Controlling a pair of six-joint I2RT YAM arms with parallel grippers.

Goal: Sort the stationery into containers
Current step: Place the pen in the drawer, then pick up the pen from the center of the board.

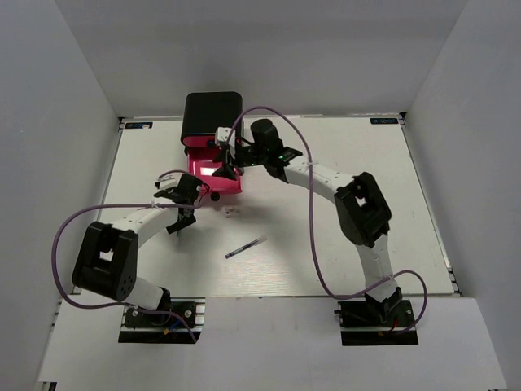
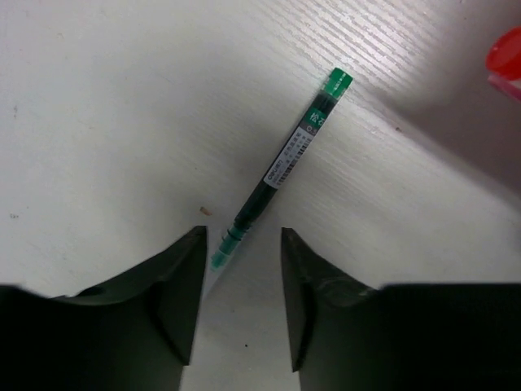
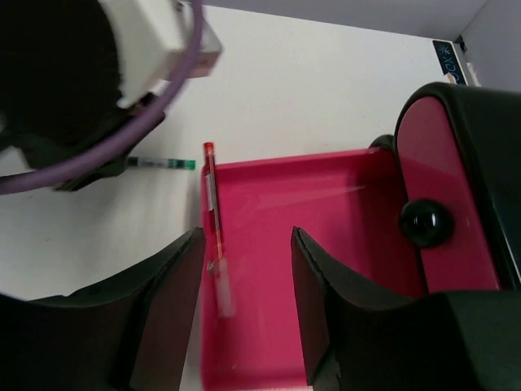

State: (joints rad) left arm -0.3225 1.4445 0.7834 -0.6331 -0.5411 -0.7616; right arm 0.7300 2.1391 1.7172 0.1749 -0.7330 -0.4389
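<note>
The black box stands at the table's far side with its lowest pink-red drawer pulled out. My right gripper is open and empty above this drawer. A thin red pen lies along the drawer's left wall, its lower end blurred. My left gripper is open just above the table. The tip of a green pen lies between its fingers without touching them. This green pen also shows in the right wrist view. A thin dark-and-white pen and a tiny white eraser lie on the table.
A shut drawer with a black knob sits above the open one. The open drawer's own knob points toward the arms. A corner of the drawer shows at the left wrist view's top right. The left arm's wrist is close to the drawer's left side.
</note>
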